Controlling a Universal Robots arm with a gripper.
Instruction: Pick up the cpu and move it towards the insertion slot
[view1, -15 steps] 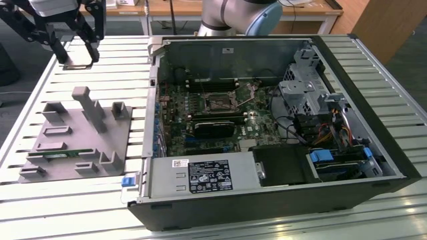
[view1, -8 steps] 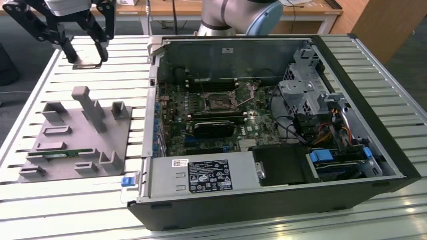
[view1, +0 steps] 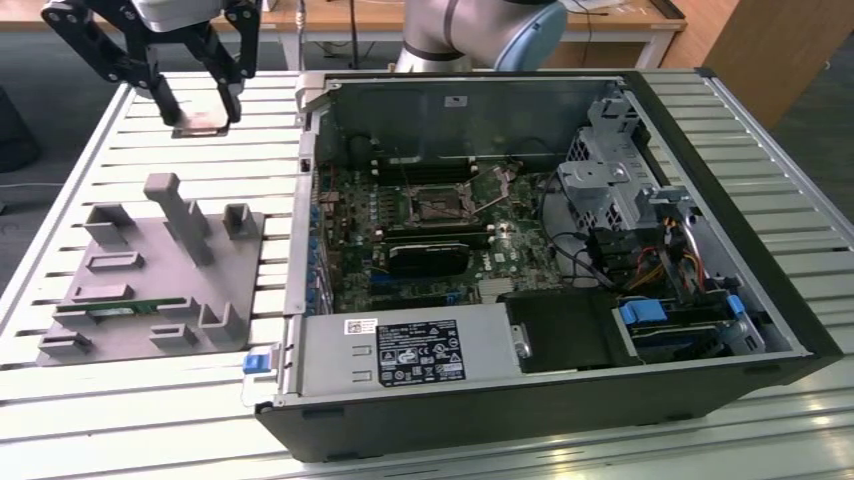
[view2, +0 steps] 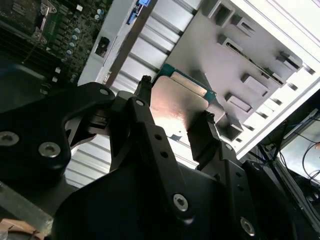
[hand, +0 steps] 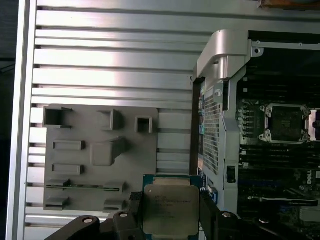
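The cpu (view1: 203, 122), a flat square chip with a silvery top, hangs in the air above the slatted table at the exterior view's upper left. My gripper (view1: 200, 110) is shut on it, one black finger on each side. In both wrist views the cpu (hand: 170, 210) (view2: 175, 100) sits between the fingers (hand: 206, 212) (view2: 145, 95), its metal top lit. The insertion slot (view1: 438, 205) (hand: 285, 122), a dark square socket with a metal frame, lies on the motherboard inside the open computer case, off to the exterior view's right of the gripper.
A grey fixture block (view1: 147, 270) (hand: 95, 150) with upright posts and a green memory stick (view1: 114, 308) lies on the table below the gripper. The case wall (view1: 310, 190) stands between gripper and motherboard. Cables, a drive cage (view1: 607, 190) and a power supply (view1: 400, 350) crowd the case.
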